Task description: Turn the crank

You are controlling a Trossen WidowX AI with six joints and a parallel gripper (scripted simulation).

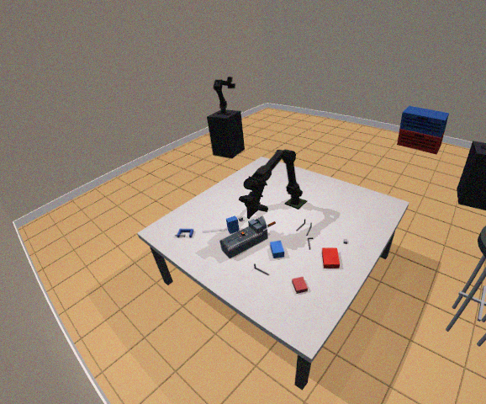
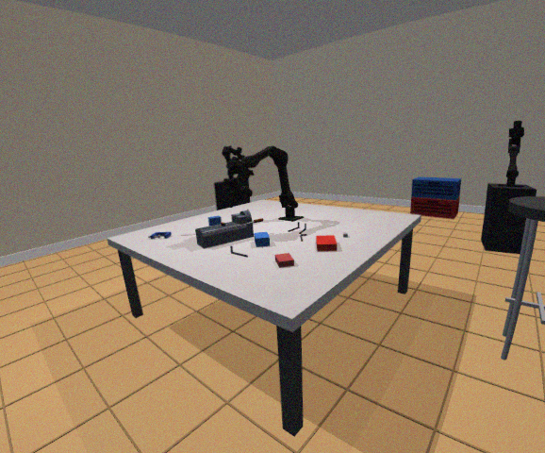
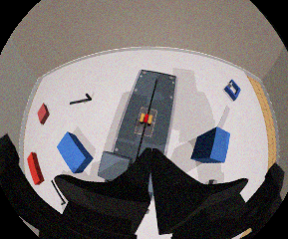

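Observation:
The machine (image 1: pixel 235 245) (image 2: pixel 214 236) (image 3: pixel 127 133) is a dark grey oblong block on the white table (image 1: pixel 287 304). Its slide carries a small red pointer (image 3: pixel 145 118) (image 1: pixel 242 233) near mid-length, between small brass marks. The grey crank housing (image 1: pixel 256 224) (image 2: pixel 240 216) sits at the arm's end of the machine, and a thin handle with an orange tip (image 1: pixel 271 224) sticks out beside it. My gripper (image 1: pixel 250 214) (image 2: pixel 241 196) (image 3: pixel 150 151) hangs just above that crank end, pointing down. Its fingers are shut together with nothing visible between them. In the wrist view they hide the crank.
A blue cube (image 1: pixel 232 224) (image 3: pixel 213 146) stands beside the machine and a blue block (image 1: pixel 277 248) (image 3: pixel 74 151) on its other side. Two red blocks (image 1: pixel 330 257) (image 1: pixel 299 284), a blue clamp (image 1: pixel 184 231) (image 3: pixel 233 90) and several hex keys (image 1: pixel 261 269) lie around.

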